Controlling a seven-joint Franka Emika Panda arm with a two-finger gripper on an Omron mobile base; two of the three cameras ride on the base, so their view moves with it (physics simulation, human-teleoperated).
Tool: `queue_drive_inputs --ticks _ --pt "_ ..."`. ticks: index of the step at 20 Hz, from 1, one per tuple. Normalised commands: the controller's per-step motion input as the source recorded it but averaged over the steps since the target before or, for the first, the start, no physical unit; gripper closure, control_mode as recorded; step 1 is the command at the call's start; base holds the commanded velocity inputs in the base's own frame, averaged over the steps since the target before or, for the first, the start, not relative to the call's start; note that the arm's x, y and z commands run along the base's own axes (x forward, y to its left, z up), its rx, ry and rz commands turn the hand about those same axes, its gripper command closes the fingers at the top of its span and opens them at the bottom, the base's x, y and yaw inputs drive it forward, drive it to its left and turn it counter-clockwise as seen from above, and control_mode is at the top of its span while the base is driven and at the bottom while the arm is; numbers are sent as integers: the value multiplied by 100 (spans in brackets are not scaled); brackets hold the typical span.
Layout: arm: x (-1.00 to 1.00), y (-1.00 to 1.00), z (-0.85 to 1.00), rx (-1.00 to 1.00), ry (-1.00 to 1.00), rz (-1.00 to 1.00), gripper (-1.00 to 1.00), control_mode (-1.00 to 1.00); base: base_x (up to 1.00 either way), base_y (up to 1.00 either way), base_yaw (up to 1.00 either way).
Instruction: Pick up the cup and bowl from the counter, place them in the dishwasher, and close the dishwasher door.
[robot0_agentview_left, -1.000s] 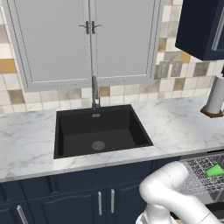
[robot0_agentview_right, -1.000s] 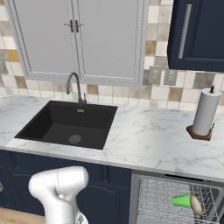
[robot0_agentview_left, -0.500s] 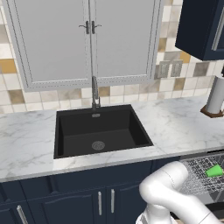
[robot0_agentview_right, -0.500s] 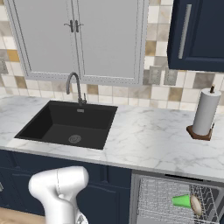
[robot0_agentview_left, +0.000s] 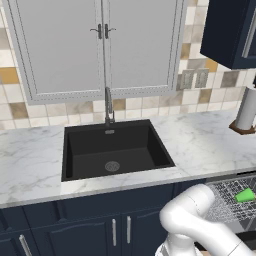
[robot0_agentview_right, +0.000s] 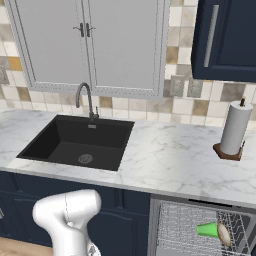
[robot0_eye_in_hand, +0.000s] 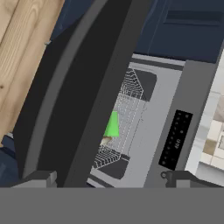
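The dishwasher (robot0_agentview_right: 200, 210) stands open under the counter (robot0_agentview_right: 165, 160), with its wire rack (robot0_agentview_left: 225, 200) showing. In the rack, the green cup (robot0_agentview_right: 207, 230) lies on its side with the pale bowl (robot0_agentview_right: 223, 234) right beside it. The hand view looks into the rack, where the cup (robot0_eye_in_hand: 112, 124) sits just above a sliver of the bowl (robot0_eye_in_hand: 105, 141). The dishwasher door (robot0_eye_in_hand: 65, 87) crosses that view close up as a dark slanted slab. My gripper (robot0_eye_in_hand: 109, 178) is open and empty, with the door's edge rising between its fingertips (robot0_eye_in_hand: 39, 177). Contact with the door cannot be made out.
A black sink (robot0_agentview_left: 115, 150) with a faucet (robot0_agentview_left: 107, 105) is set in the marble. The paper-towel roll (robot0_agentview_right: 235, 130) stands at the counter's right end. Navy cabinets (robot0_agentview_left: 75, 225) sit left of the dishwasher. Wooden floor (robot0_eye_in_hand: 22, 52) lies beyond the door.
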Motion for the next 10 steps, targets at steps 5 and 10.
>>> queue_drive_inputs --ticks 5,10 --pt "-75 41 -100 -39 -17 35 -100 -100 0 0 0" --pt "-36 71 -100 -40 -20 31 -100 -100 0 0 0"
